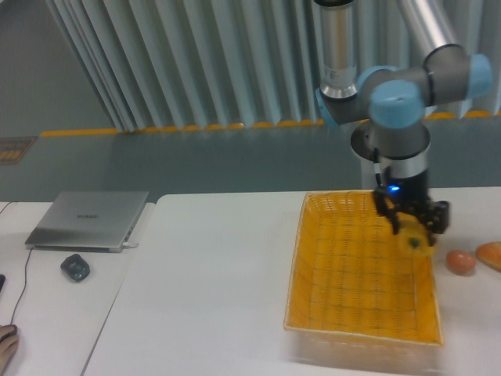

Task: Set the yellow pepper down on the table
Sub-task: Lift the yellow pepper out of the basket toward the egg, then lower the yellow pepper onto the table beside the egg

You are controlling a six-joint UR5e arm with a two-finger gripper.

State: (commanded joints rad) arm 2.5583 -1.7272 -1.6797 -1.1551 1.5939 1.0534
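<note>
My gripper (412, 229) hangs over the right side of the orange woven basket (344, 313), near its right rim. Its dark fingers are shut on the yellow pepper (415, 238), a small bright-yellow shape with a dark dimple. The pepper is hard to tell from the basket weave behind it. It is held well above the basket floor. The white table (211, 290) spreads out to the left of the basket and in front of it.
An orange-brown egg-shaped item (461, 262) lies on the table just right of the basket, with another orange item (491, 254) at the frame edge. A separate white desk on the left holds a laptop (88, 219) and a mouse (75, 267).
</note>
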